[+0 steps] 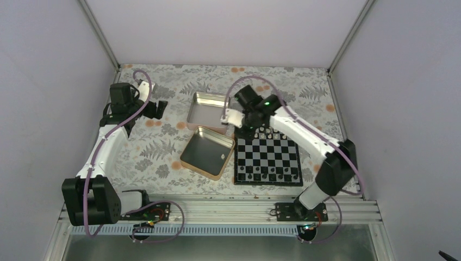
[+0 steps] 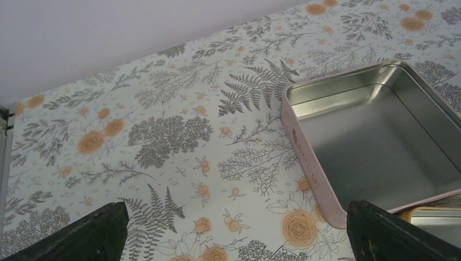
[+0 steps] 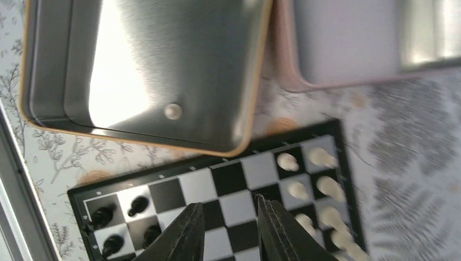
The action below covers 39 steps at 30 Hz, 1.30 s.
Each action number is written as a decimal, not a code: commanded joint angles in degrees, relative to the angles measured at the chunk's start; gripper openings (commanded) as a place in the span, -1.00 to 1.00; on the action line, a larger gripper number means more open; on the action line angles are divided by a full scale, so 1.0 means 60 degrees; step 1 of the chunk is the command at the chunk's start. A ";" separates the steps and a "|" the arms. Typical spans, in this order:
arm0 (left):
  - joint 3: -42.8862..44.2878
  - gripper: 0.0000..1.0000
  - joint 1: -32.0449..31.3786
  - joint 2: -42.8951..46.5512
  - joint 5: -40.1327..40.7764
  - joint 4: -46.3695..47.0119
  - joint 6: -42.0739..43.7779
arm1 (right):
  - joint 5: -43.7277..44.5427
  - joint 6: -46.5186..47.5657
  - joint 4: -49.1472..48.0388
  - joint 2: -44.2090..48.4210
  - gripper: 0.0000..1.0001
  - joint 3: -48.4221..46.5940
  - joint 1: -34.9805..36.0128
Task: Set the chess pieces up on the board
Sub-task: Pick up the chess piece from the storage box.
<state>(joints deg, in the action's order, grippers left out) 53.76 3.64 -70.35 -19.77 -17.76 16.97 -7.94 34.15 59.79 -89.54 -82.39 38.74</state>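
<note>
The black-and-silver board lies right of centre. Several cream-white chess pieces stand in its far rows, and they show in the right wrist view on the board. One small cream piece lies inside the gold-rimmed tin. My right gripper hovers over the board's far left part. Its jaws are a little apart with nothing between them. My left gripper is far left over the flowered cloth. It is wide open and empty.
Tiny dark pieces stand in the board's near rows. A pink-rimmed tin lies behind the gold-rimmed tin, both left of the board. The pink-rimmed tin is just right of my left gripper.
</note>
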 commanded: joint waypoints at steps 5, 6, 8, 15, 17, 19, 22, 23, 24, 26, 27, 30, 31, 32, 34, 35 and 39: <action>0.0130 1.00 0.0038 0.0074 -0.0026 0.0019 0.0026 | 0.0400 -0.0398 -0.0151 -0.2125 -0.45 -0.0928 0.1757; 0.0123 1.00 0.0038 0.0065 -0.0021 0.0016 0.0028 | 0.0474 -0.0440 -0.0096 -0.2380 -0.44 -0.1153 0.1852; 0.0123 1.00 0.0038 0.0089 0.0018 0.0016 0.0031 | 0.0617 -0.0519 -0.0044 -0.2906 -0.43 -0.1447 0.2024; 0.0064 1.00 0.0036 0.0156 0.0041 0.0067 0.0042 | 0.0650 -0.0642 0.0010 -0.4019 -0.44 -0.1562 0.2188; 0.0064 1.00 0.0038 0.0153 0.0015 0.0063 0.0043 | 0.0625 -0.0666 0.0031 -0.4133 -0.44 -0.1461 0.2186; 0.0065 1.00 0.0038 0.0153 -0.0003 0.0063 0.0042 | 0.0594 -0.0681 0.0047 -0.4174 -0.44 -0.1324 0.2200; 0.0051 1.00 0.0037 0.0130 -0.0016 0.0073 0.0043 | 0.0588 -0.0687 0.0001 -0.4157 -0.43 -0.1141 0.2210; 0.0049 1.00 0.0038 0.0135 -0.0016 0.0081 0.0050 | 0.0591 -0.0685 0.0008 -0.4183 -0.43 -0.1093 0.2202; 0.0051 1.00 0.0038 0.0132 -0.0017 0.0082 0.0051 | 0.0592 -0.0682 0.0036 -0.4231 -0.42 -0.1038 0.2200; 0.0017 1.00 0.0045 0.0144 -0.0008 0.0102 0.0057 | 0.0568 -0.0668 0.0073 -0.4350 -0.42 -0.0965 0.2200; 0.0012 1.00 0.0032 0.0138 -0.0011 0.0110 0.0057 | 0.0541 -0.0660 0.0046 -0.4387 -0.42 -0.0912 0.2204; 0.0013 1.00 0.0038 0.0141 -0.0001 0.0107 0.0065 | 0.0479 -0.0641 0.0015 -0.4508 -0.42 -0.0862 0.2203; 0.0019 1.00 0.0038 0.0138 -0.0003 0.0106 0.0067 | 0.0460 -0.0640 0.0011 -0.4529 -0.42 -0.0850 0.2201; 0.0018 1.00 0.0040 0.0127 -0.0011 0.0111 0.0071 | 0.0423 -0.0640 0.0011 -0.4553 -0.42 -0.0857 0.2200; 0.0005 1.00 0.0038 0.0112 -0.0002 0.0120 0.0074 | 0.0388 -0.0611 -0.0017 -0.4604 -0.42 -0.0852 0.2204; 0.0005 1.00 0.0038 0.0108 -0.0008 0.0118 0.0076 | 0.0387 -0.0602 -0.0050 -0.4648 -0.42 -0.0852 0.2201; -0.0011 1.00 0.0045 0.0139 0.0012 0.0137 0.0074 | 0.0372 -0.0583 -0.0177 -0.4790 -0.42 -0.0836 0.2202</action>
<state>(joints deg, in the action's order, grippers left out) 53.76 3.64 -70.32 -19.73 -17.74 16.99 -5.10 31.18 59.51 -117.34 -87.96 51.70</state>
